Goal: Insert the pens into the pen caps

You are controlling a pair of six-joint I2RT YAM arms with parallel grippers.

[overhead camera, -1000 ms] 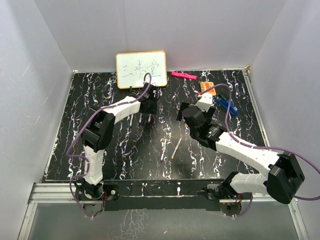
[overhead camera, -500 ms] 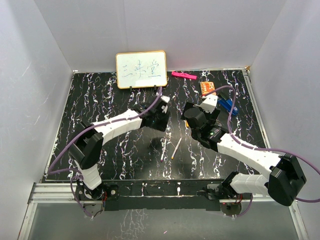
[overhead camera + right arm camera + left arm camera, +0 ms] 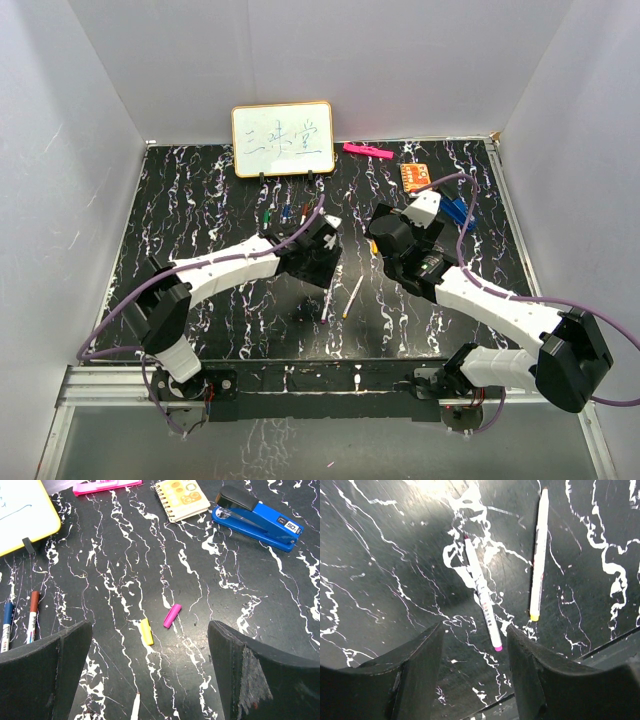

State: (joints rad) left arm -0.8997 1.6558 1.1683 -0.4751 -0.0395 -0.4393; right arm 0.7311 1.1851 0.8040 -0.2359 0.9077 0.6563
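Two uncapped white pens lie side by side on the black marbled table: one with a pink end, one with a yellow end. My left gripper is open and empty, hovering just above them, its jaws straddling the pink end. A yellow cap and a pink-purple cap lie loose below my right gripper, which is open and empty above them. A white pen's tip shows at the bottom of the right wrist view.
Capped pens, blue and red, lie near the whiteboard. At the back are a flat pink tool, an orange notepad and a blue stapler. The table's front edge is close to the two pens.
My left arm has swung from the whiteboard forward and right to above the two loose pens. My right arm has shifted only slightly.
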